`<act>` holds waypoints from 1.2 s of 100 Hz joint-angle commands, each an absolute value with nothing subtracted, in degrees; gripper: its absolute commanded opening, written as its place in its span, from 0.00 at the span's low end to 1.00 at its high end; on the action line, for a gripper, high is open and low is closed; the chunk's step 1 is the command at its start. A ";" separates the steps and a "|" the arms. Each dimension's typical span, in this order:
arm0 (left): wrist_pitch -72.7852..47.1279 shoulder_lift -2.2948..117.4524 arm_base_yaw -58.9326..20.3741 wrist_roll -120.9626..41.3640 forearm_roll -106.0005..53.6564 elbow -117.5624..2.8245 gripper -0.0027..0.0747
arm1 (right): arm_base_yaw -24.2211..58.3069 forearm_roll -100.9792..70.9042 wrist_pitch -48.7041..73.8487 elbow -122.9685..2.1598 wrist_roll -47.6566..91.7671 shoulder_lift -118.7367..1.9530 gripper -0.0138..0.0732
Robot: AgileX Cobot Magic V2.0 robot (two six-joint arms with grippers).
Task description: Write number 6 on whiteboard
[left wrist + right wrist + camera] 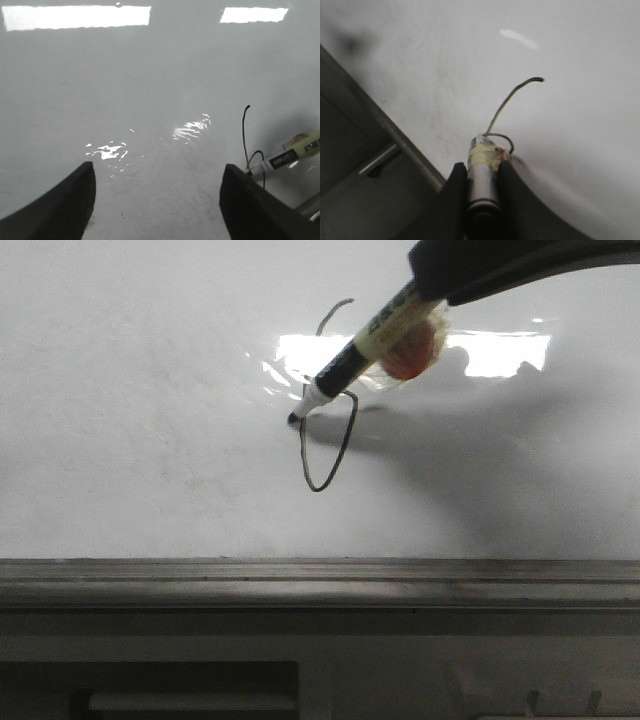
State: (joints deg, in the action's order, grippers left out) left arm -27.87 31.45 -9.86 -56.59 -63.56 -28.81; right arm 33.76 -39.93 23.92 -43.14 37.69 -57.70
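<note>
The number 6 [325, 455] is a thin dark line on the whiteboard [140, 420], with a pointed loop and a curved stem hooked at the top. My right gripper [482, 172] is shut on the marker pen [345, 368], whose black tip touches the board at the loop's left side. The marker [481, 175] sits between my right fingers, and the 6 [512, 97] shows beyond it. My left gripper [157, 200] is open and empty above bare whiteboard [150, 100]. The 6 [245, 135] and the marker [285, 159] show at that view's right.
A grey metal rail [320, 580] runs along the whiteboard's near edge; it also shows in the right wrist view [395, 135]. Bright light reflections [500, 350] lie on the board behind the marker. The marker and arm cast a shadow [470, 450] to the right.
</note>
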 commanded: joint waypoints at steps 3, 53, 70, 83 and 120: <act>-27.22 31.40 -9.86 -56.83 -66.08 -30.38 0.65 | 34.35 -40.47 26.99 -47.31 38.83 -56.01 0.11; -38.18 38.30 -17.05 -74.48 -75.85 -34.67 0.65 | 34.23 -39.32 39.13 -60.45 38.83 -60.94 0.11; -38.18 45.36 -22.92 -74.58 -73.21 -39.48 0.65 | 34.34 -39.32 46.07 -66.67 38.83 -66.95 0.11; -37.62 50.49 -28.07 -74.58 -70.72 -41.83 0.64 | 34.34 -39.32 48.69 -69.99 38.83 -68.58 0.11; -32.37 58.55 -33.89 -74.58 -66.12 -43.67 0.53 | 34.34 -38.96 51.91 -70.98 38.83 -68.58 0.11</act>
